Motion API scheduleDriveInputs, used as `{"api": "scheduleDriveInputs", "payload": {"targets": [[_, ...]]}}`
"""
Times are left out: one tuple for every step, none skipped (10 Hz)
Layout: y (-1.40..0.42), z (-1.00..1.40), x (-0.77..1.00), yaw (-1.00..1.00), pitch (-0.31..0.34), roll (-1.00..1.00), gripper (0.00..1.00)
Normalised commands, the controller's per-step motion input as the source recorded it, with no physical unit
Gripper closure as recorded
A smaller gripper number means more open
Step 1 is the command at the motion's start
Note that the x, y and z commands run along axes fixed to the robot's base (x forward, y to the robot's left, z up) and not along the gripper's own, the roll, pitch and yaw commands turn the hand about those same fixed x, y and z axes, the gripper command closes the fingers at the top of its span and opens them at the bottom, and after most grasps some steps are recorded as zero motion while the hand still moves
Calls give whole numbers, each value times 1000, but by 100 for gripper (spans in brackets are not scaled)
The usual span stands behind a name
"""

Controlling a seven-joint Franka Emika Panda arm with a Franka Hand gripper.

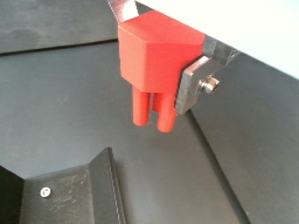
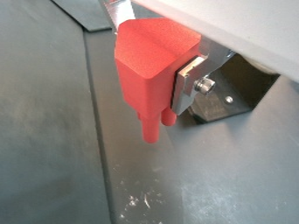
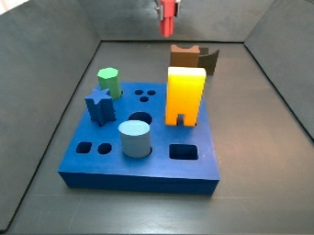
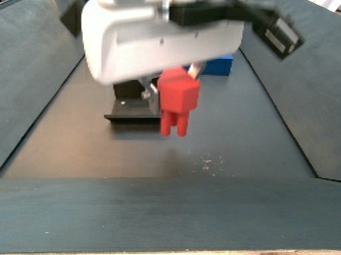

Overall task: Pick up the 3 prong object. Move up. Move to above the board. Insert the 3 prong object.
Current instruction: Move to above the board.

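- Your pincer [image 1: 163,66] is pinching the 3 prong object [image 1: 152,61] by its wide red top; in both wrist views a silver finger [image 2: 190,83] lies flat against the side of that top.
- The prongs [image 1: 153,109] point straight down and hang free, with nothing touching their tips in either wrist view.
- In a side view the 3 prong object [image 4: 177,102] hangs clear of the dark floor [image 4: 160,199], under the white body of the arm.
- In a side view the red piece [image 3: 168,13] sits high at the far end of the walled bay, well apart from the board [image 3: 147,147].
- The board lies flat on the floor, nearer the camera in that side view, and its three small round holes [image 3: 145,93] are open.
- Standing on the board you see a yellow-orange arch block [image 3: 185,94], a pale blue cylinder [image 3: 134,139], a blue star piece [image 3: 98,107] and a green post [image 3: 109,81].
- A brown notched block [image 3: 186,57] stands at the board's far edge.
- The fixture [image 1: 70,188] stands on the floor below and to the side of the prongs, not touching them.
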Motion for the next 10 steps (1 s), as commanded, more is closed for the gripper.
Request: {"api": "scheduleDriveInputs", "payload": {"targets": [[399,1000,340,138,-128,401,100],[323,1000,297,106,-29,311,100],[269,1000,255,79,34,237,100],[176,852,174,54,89,151,100],[103,690,113,44,111,112,100],[46,486,54,38,112,100,100],[26,332,29,40,103,97,100],[-1000,269,-171,-1000,210,-138,100],[-1000,255,-170,-1000,205,-139,100],[-1000,265,-182,-1000,195,-135,100]]}}
